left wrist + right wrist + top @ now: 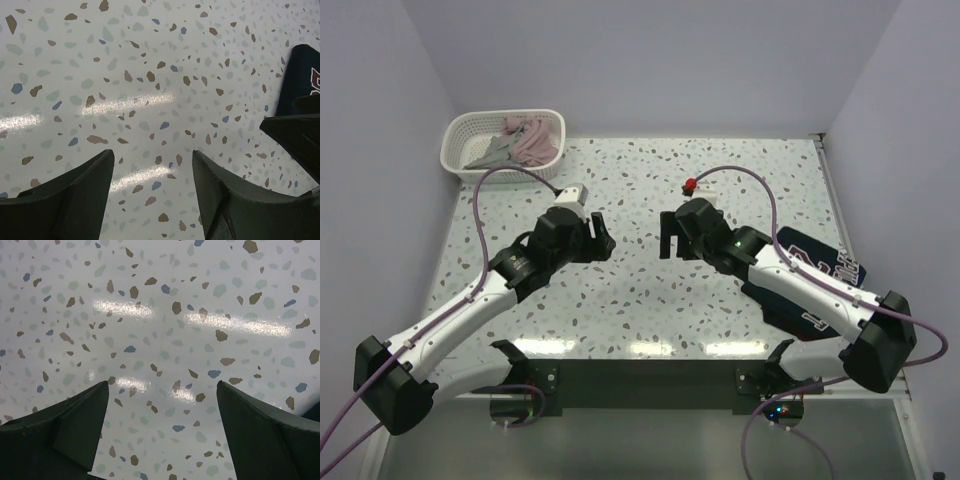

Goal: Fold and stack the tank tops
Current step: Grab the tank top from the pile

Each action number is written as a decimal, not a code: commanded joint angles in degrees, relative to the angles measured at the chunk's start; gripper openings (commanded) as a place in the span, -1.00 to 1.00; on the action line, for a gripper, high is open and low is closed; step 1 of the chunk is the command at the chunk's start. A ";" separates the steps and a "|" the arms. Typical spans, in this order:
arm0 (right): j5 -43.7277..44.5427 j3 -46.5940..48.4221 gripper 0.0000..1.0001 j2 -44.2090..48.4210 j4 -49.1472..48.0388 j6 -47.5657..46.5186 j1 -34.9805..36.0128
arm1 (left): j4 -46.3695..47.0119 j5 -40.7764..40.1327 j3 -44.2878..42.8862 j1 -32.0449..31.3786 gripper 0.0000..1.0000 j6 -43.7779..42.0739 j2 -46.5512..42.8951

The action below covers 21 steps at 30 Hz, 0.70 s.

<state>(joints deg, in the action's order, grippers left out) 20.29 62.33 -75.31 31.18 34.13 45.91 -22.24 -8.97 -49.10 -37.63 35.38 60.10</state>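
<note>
Both arms' jaws are shown open, empty; the navy tank top at the right edge may be snagged by the overhanging right arm.

L arm, R arm angled inward, fingers apart, empty

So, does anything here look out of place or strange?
One small red thing shows just behind the right gripper, but it is part of that arm. Nothing looks spilled or damaged.
</note>
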 commanded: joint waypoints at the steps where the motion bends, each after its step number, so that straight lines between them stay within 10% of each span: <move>1: 2.29 -0.63 0.85 2.80 -1.74 0.94 -0.03 | 0.79 -0.17 -0.03 0.27 0.38 0.48 -0.59; 21: 0.89 5.42 0.90 0.52 -0.16 -2.14 0.06 | -3.34 -16.68 -16.44 3.95 0.45 2.94 11.43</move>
<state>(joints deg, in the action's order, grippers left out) 21.39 62.61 -74.00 31.94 33.41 45.91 -25.45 -17.98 -59.20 -36.01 37.08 68.34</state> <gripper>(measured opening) 0.946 0.716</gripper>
